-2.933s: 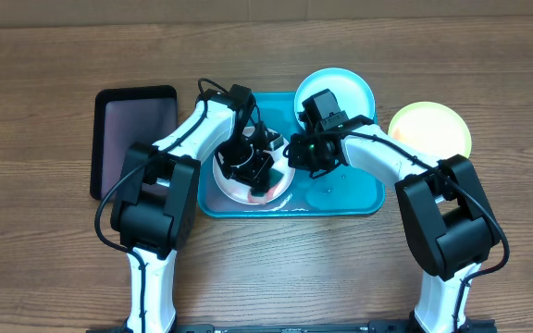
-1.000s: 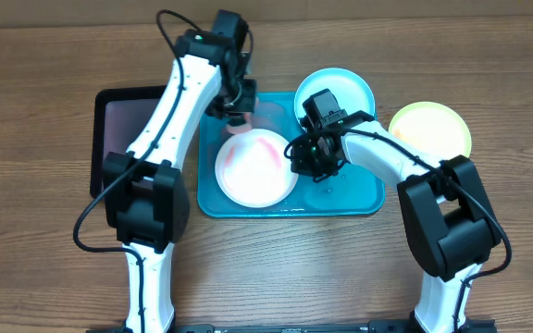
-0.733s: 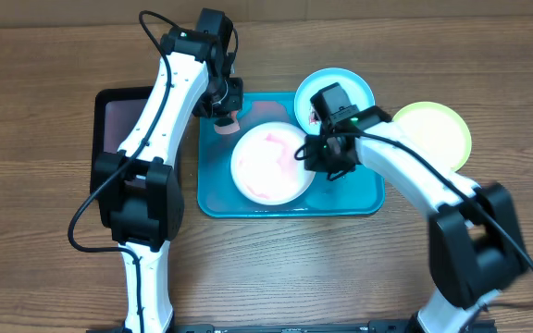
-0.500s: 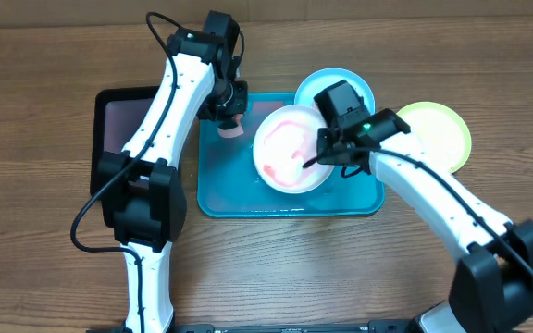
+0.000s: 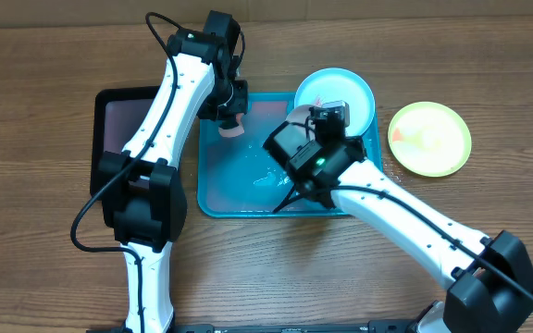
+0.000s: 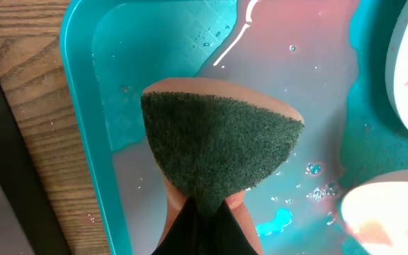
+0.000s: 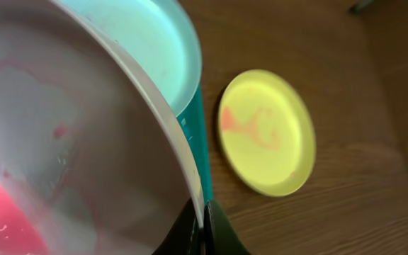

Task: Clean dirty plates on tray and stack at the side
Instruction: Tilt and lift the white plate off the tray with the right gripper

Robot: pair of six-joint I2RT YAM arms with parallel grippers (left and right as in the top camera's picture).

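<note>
Over the wet tray, the right gripper pinches the rim of the pink-streaked white plate, the light blue plate sits at 1 o'clock, the smeared yellow-green plate at 3 o'clock, nothing stacked, while the left gripper clamps a sponge at 11 o'clock.

The white plate is lifted off the tray and tipped steeply, its rim pinched in the right claw. Its face carries pale pink smears and a redder patch at its low side. The turquoise tray lies flat on the desk, its floor wet with pink-tinged puddles. The light blue plate rests across the tray's far right corner, partly over the rim, with a small red mark. The yellow-green plate lies flat on the desk just right of the tray, smeared with red.
</note>
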